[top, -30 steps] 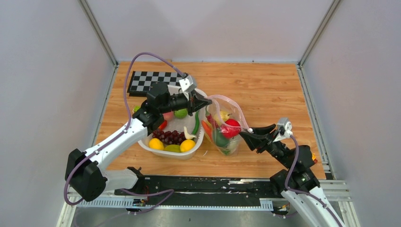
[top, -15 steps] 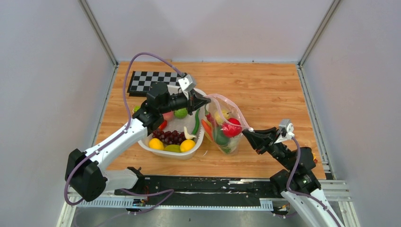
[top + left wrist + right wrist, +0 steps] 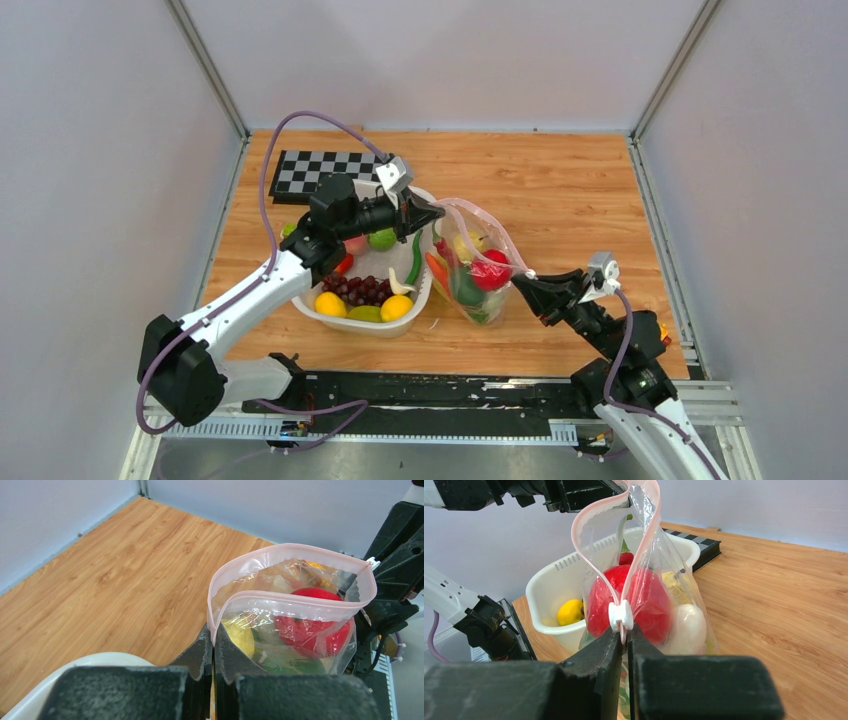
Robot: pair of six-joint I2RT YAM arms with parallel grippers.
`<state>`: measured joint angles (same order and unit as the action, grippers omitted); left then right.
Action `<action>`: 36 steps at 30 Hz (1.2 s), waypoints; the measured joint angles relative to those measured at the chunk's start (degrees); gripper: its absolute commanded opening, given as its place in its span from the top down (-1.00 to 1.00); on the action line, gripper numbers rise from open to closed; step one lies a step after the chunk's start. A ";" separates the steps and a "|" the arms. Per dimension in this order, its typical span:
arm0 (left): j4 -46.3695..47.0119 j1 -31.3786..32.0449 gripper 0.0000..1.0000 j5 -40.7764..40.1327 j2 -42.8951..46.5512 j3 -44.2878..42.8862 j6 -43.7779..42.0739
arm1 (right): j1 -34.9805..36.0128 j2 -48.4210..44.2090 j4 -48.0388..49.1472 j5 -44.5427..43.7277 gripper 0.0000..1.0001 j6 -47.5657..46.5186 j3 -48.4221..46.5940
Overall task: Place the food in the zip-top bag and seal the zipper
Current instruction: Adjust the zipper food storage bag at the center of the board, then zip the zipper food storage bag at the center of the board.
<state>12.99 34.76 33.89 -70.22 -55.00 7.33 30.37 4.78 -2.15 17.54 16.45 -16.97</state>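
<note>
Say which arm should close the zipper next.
Left, probably. The right tool is shut on the zipper just under the white slider; the left tool pins the bag's opposite mouth end.

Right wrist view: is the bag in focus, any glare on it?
Right wrist: zip-top bag sharp, faint highlights on its plastic, right gripper blurred up close. Left wrist: bag mouth sharp, left gripper blurred.

the left arm reaches from its base toward two o'clock, its left gripper (image 3: 432,213) pinched tight on the rim of the zip-top bag (image 3: 468,300). the right arm stretches low toward ten o'clock, its right gripper (image 3: 521,279) clamped on the opposite rim corner.
</note>
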 measured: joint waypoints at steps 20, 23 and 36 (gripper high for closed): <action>-13.73 -0.31 -0.47 4.57 0.26 -11.45 -9.86 | 0.00 5.11 -5.90 2.27 1.00 -4.66 -6.75; -15.39 -0.13 -0.54 9.07 0.24 -17.66 -12.39 | 0.00 7.04 -6.58 3.89 1.00 -5.75 -7.98; -38.82 17.49 -0.45 16.81 -13.97 -38.80 -35.60 | 0.00 11.72 -11.80 7.06 1.00 -10.69 -13.18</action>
<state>-25.82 52.25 50.70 -84.18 -93.80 -28.27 30.37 16.49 -13.96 24.60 5.76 -30.15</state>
